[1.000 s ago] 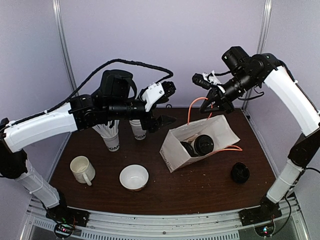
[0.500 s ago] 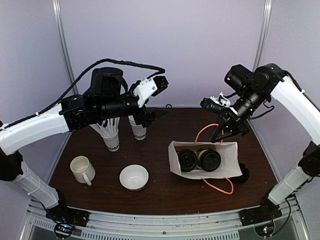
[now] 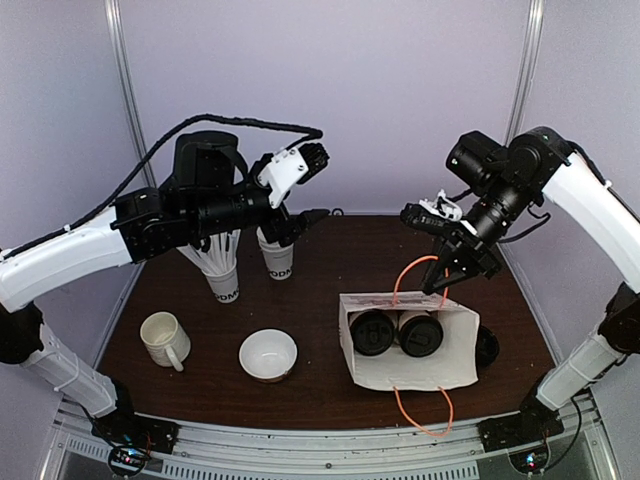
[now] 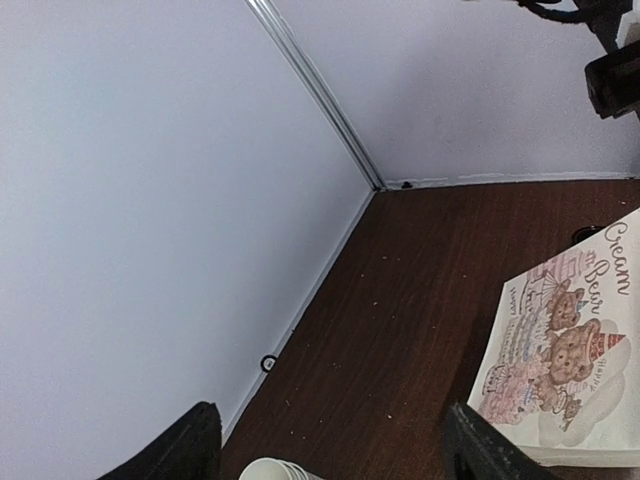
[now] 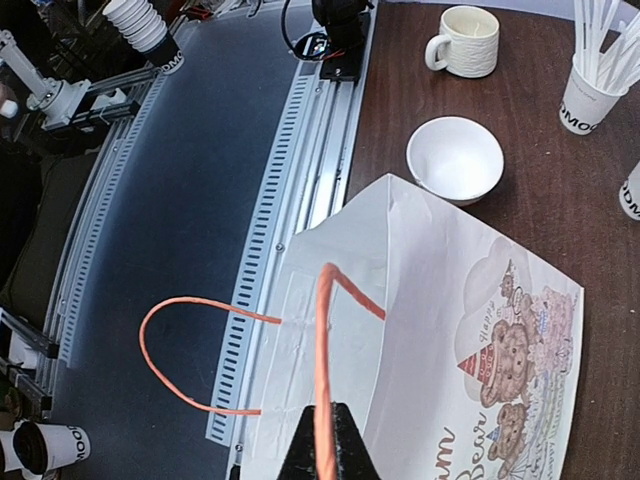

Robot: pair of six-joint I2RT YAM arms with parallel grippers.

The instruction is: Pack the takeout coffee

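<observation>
- Right up front, the near handle (image 3: 420, 412), an orange loop, droops from the paper bag (image 3: 420, 372) toward the front edge of the brown surface (image 3: 330, 260).
- Over to the left, a white bowl (image 3: 268, 354) sits mouth up. A white mug (image 3: 164, 339) stands further left, and both are well apart from the bag.
- And here's the coffee: both cups are inside the bag, side by side, black lids facing the front. There's the left coffee cup (image 3: 372, 332) and the right coffee cup (image 3: 420, 334), packed close together.
- A loose black lid (image 3: 487, 347) peeks out just beside the bag's right edge, partly hidden by it.
- Above the bag's far rim, the right jaws are pinched fully together on the far handle (image 3: 405, 275). In the wrist view, that orange cord runs straight down into them.
- Farther back on the left, a paper cup of white sticks (image 3: 224, 283) and a second paper cup (image 3: 277, 258) stand near each other.
- Highest and farthest back, the left jaws hover over that second cup, spread wide, with nothing in them.
</observation>
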